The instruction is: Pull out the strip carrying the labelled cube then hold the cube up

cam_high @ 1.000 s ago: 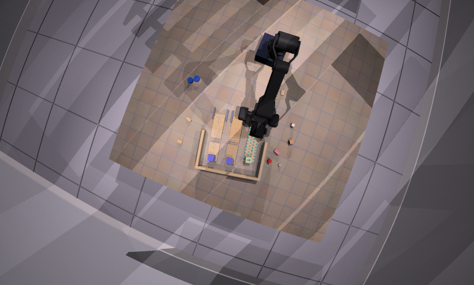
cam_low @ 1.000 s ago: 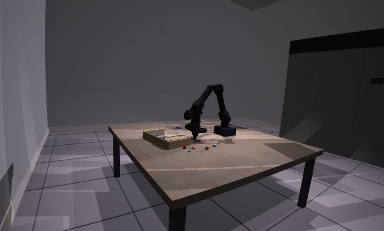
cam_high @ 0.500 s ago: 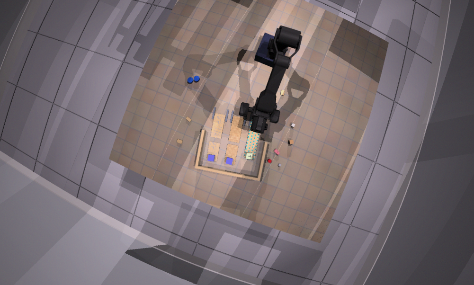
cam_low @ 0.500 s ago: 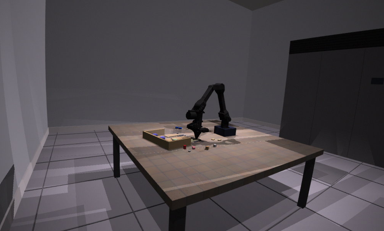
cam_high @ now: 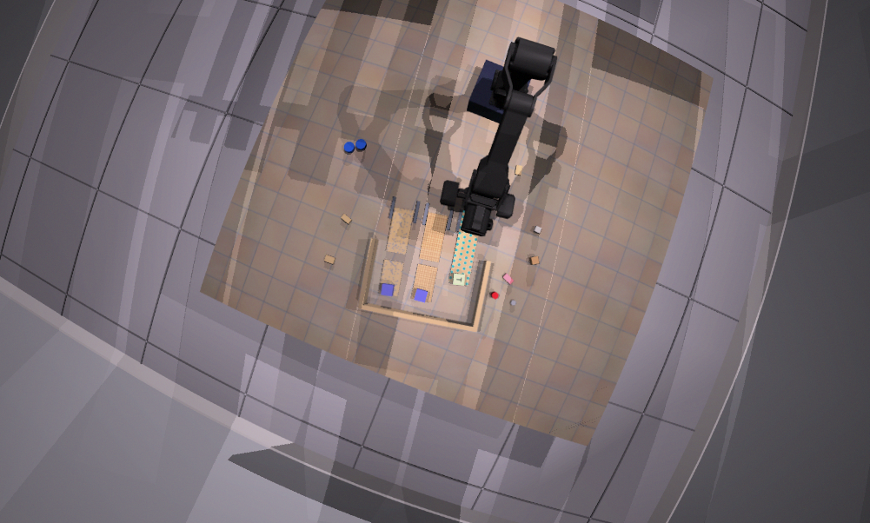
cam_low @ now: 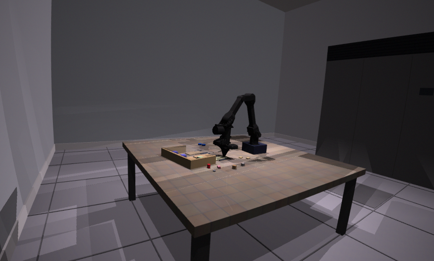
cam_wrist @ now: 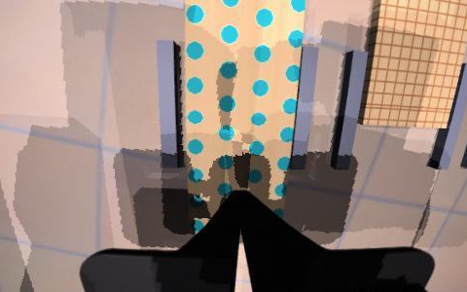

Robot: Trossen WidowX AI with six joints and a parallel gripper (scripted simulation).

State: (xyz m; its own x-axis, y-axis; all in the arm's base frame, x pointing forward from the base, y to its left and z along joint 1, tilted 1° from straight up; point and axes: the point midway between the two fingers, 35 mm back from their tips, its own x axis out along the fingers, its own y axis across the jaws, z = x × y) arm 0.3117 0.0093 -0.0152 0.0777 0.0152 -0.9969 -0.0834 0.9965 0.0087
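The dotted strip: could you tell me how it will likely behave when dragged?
The dotted strip lies flat, so probably thin and light. The rails beside it should keep it sliding straight. The labelled cube probably rides along.
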